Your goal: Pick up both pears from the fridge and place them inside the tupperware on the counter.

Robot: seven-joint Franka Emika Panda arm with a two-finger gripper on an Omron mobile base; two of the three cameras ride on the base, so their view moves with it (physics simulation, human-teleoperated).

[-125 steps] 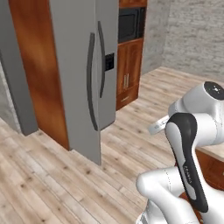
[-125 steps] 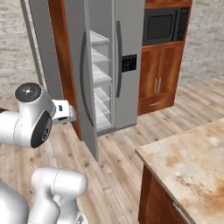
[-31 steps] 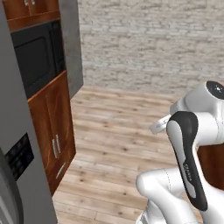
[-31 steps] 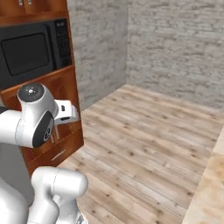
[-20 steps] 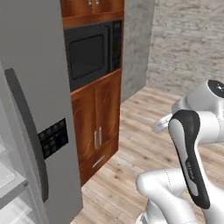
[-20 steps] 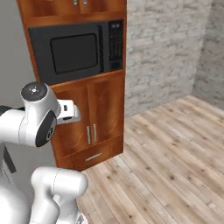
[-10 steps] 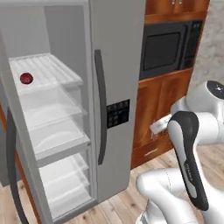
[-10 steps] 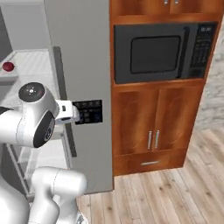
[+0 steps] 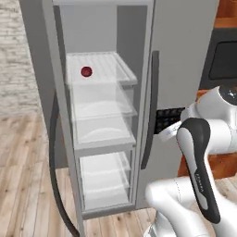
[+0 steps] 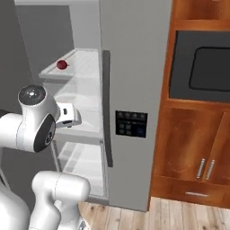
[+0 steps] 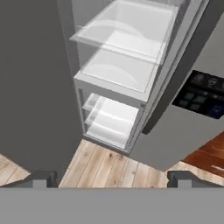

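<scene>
You are looking at a fridge [image 9: 185, 55] with a smooth, matt grey skin like brushed metal — its curved door handle [image 9: 149, 111] is a darker, dull grey, and the shelves [image 9: 102, 69] inside are milky, translucent plastic with a faint sheen. The cabinets [image 10: 193, 148] beside it are warm brown wood with visible grain and a slight gloss, fitted with shiny silver bar handles [image 10: 201, 168]. The floor [image 11: 109, 168] is pale wooden planking — matt, with streaky grain — and the dispenser panel [image 10: 131, 124] on the fridge door is glossy black.
</scene>
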